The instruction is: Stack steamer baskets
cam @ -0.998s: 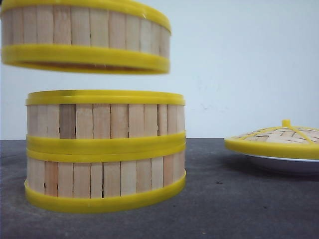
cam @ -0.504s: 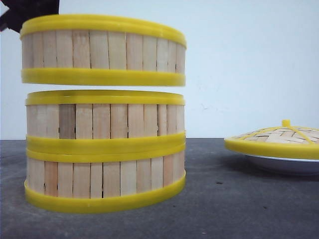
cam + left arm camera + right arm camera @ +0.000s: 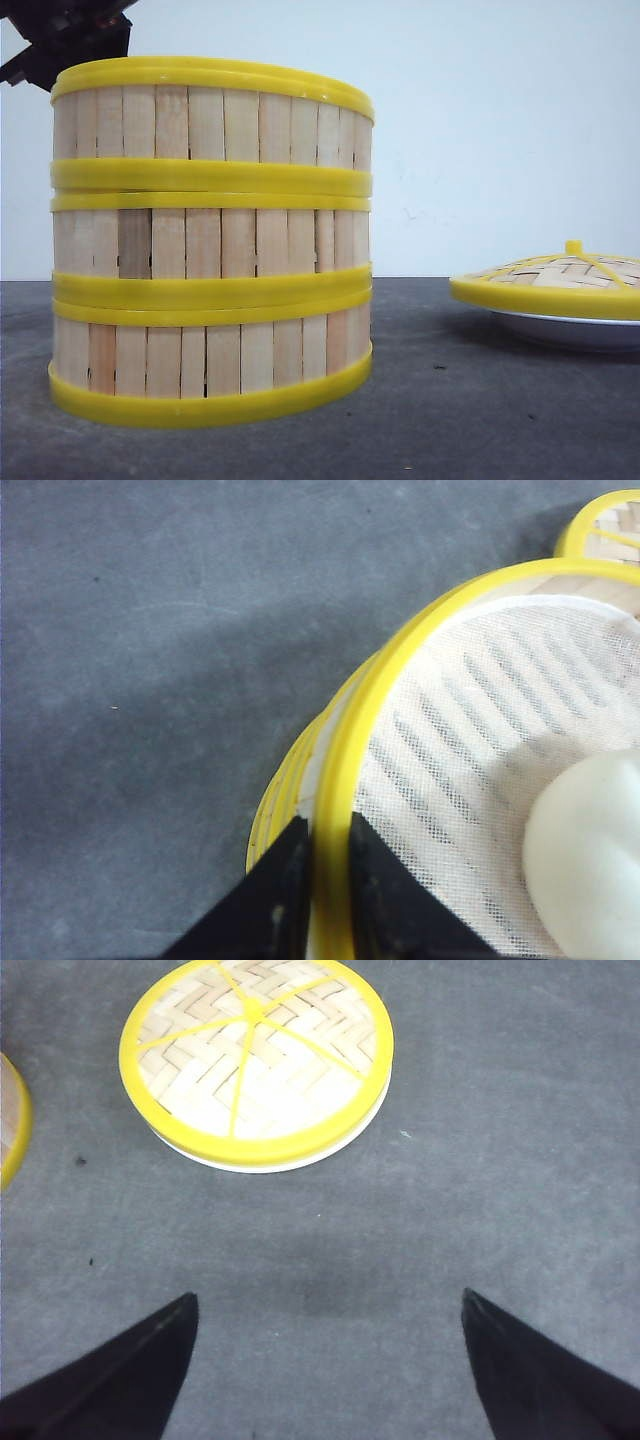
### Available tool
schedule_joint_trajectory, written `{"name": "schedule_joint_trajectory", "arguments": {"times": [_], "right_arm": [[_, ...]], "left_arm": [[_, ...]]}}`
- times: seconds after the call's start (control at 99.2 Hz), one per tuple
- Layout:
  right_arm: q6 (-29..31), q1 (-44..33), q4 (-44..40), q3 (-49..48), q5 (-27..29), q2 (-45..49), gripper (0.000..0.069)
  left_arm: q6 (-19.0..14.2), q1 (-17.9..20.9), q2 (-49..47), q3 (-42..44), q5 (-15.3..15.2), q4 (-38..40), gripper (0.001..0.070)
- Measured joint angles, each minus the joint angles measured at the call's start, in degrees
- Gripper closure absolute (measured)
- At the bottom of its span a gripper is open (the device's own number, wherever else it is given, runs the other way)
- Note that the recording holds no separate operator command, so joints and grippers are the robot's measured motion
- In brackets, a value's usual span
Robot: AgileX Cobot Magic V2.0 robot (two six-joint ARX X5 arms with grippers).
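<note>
Three steamer baskets (image 3: 210,240) stacked; lid (image 3: 560,280) on plate (image 3: 570,328) well apart.

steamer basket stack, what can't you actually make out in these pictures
- Front view: the insides of all three steamer baskets are hidden by their slat walls.
- Front view: the left gripper is mostly cut off at the top edge.
- Left wrist view: the white bun in the top basket is cut off by the frame edge; the lower baskets are covered by it.
- Plate: whatever lies on it is covered by the woven lid.
</note>
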Motion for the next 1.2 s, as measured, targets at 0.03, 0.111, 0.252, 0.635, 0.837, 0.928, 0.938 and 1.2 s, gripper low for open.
{"name": "schedule_joint_trajectory", "arguments": {"times": [0.03, 0.111, 0.252, 0.635, 0.837, 0.928, 0.938, 1.2], "right_arm": [[0.0, 0.0, 0.0, 0.0, 0.0, 0.0, 0.0174], [0.0, 0.0, 0.0, 0.0, 0.0, 0.0, 0.0174], [0.0, 0.0, 0.0, 0.0, 0.0, 0.0, 0.0174], [0.0, 0.0, 0.1, 0.0, 0.0, 0.0, 0.0174], [-0.3, 0.0, 7.3, -4.3, -2.4, -0.1, 0.0174], [-1.1, 0.0, 13.6, -7.7, -5.1, 0.2, 0.0174], [-1.2, 0.0, 14.3, -8.1, -5.4, 0.4, 0.0174], [-3.4, -0.7, 29.4, -10.7, -8.1, 13.1, 0.0174]], "left_arm": [[0.0, 0.0, 0.0, 0.0, 0.0, 0.0, 0.0688], [0.0, 0.0, 0.0, 0.0, 0.0, 0.0, 0.0688], [0.0, 0.0, 0.0, 0.0, -0.1, 0.0, 0.0684], [-0.9, 0.2, 0.1, 0.0, -0.1, 2.1, 0.0470], [-1.6, 0.2, -0.6, 0.0, -1.8, 3.4, 0.0469], [-1.7, 0.2, -2.4, 0.0, -4.7, 3.3, 0.0469], [-1.7, 0.2, -2.6, 0.0, -5.0, 3.3, 0.0469], [-2.3, 0.2, -10.0, 0.0, -10.7, -3.0, 0.0469]]}}
